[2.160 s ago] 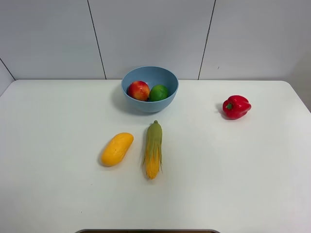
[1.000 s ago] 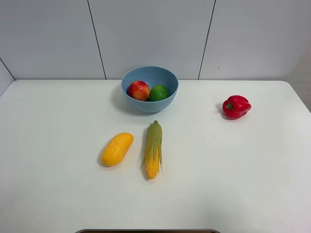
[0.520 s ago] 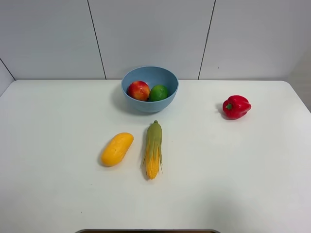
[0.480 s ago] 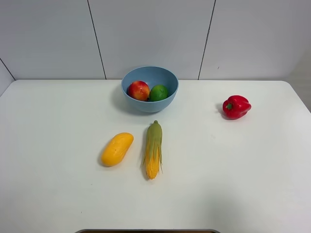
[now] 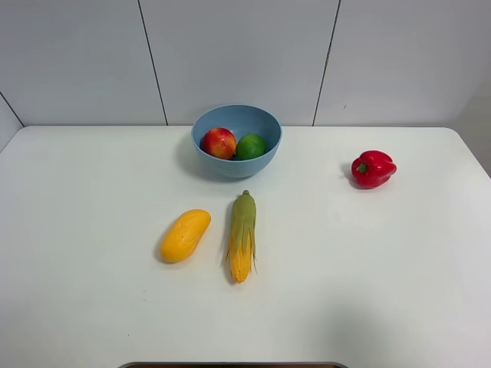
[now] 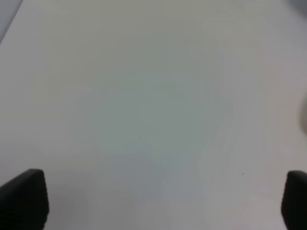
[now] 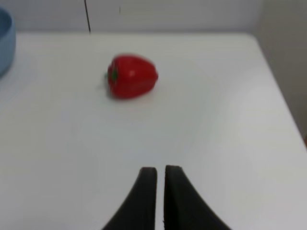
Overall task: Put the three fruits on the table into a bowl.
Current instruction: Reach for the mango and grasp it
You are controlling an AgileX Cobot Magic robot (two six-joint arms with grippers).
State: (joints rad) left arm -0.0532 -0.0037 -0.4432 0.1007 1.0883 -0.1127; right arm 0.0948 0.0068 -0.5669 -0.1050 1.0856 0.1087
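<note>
A light-blue bowl (image 5: 236,140) stands at the back middle of the white table (image 5: 383,268). Inside it lie a red apple (image 5: 219,143) and a green lime (image 5: 250,146), side by side. A yellow-orange mango (image 5: 185,235) rests on the table in front of the bowl, to the left. Neither arm shows in the exterior high view. In the left wrist view my left gripper (image 6: 153,201) is open over bare tabletop, its dark fingertips (image 6: 24,196) far apart. In the right wrist view my right gripper (image 7: 160,191) is shut on nothing, above the table.
A corn cob (image 5: 242,235) with green husk lies right of the mango. A red bell pepper (image 5: 373,169) sits at the back right, also the pepper (image 7: 132,76) ahead of my right gripper. The bowl's rim (image 7: 5,43) shows there too. A tiled wall backs the table.
</note>
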